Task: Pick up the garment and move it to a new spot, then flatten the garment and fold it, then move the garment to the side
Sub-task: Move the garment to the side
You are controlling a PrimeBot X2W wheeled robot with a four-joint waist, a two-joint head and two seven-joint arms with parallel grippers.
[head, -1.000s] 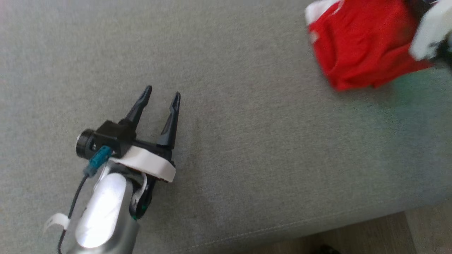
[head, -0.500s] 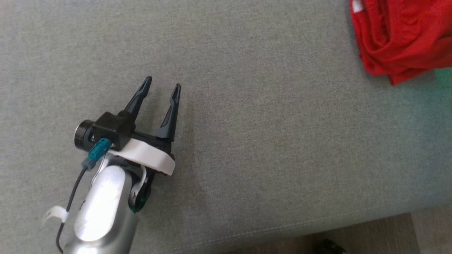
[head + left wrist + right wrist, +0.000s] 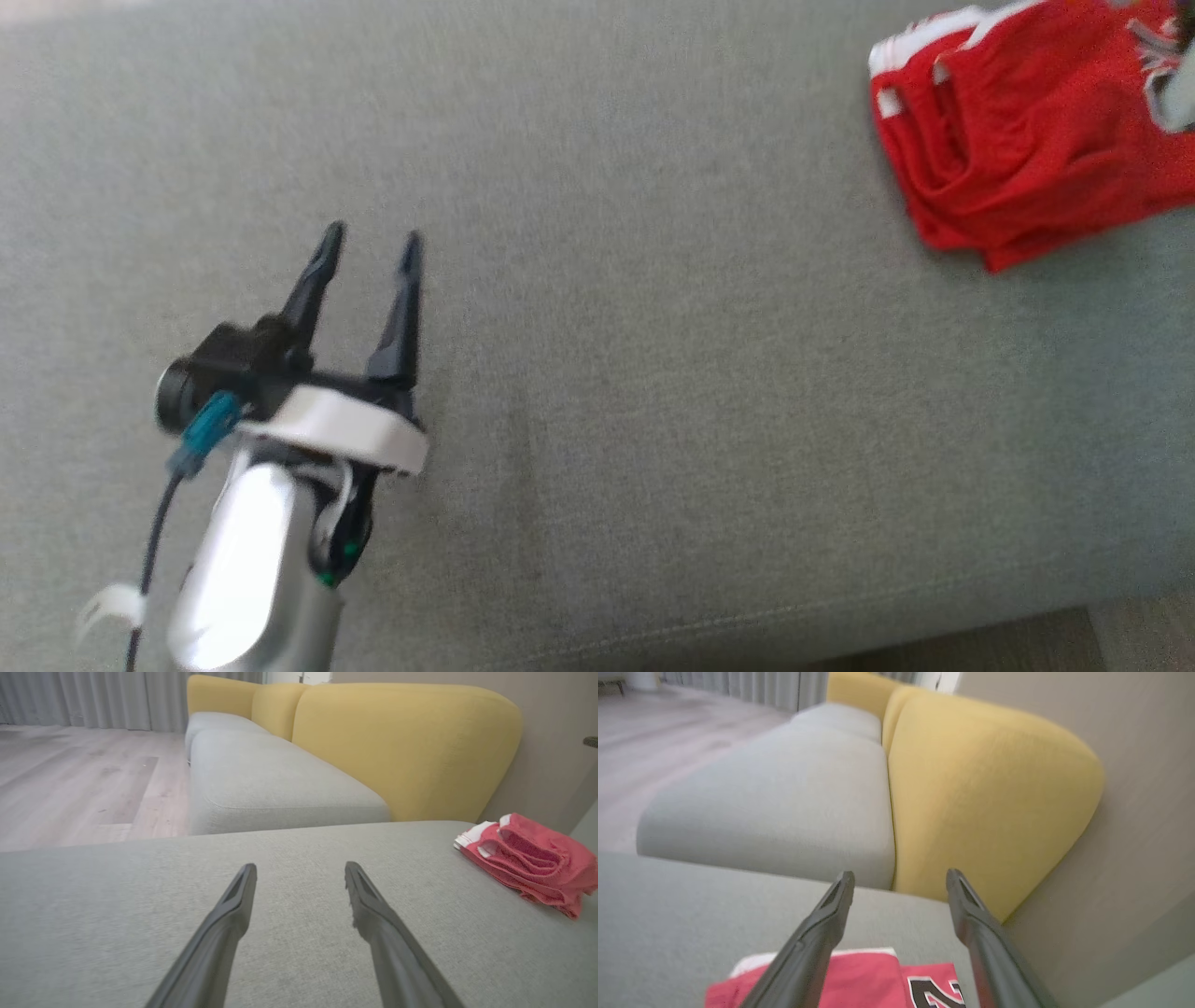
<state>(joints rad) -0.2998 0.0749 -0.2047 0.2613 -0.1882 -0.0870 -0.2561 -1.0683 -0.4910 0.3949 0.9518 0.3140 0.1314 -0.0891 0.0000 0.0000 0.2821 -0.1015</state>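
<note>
Final step, setting aside, apparently complete: folded red mesh jersey [image 3: 1027, 159] lies far right on the grey fabric sofa seat [image 3: 653, 373]; right jaws parted, empty, above it; left jaws parted near left; next, likely retreat.

The red garment [image 3: 859, 982] bears a black, white-edged numeral [image 3: 930, 994], seemingly a 2.

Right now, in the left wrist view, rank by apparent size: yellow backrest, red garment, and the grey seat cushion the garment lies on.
1. grey seat cushion, though it is nearest the camera, which inflates it
2. yellow backrest
3. red garment, clearly smallest
</note>
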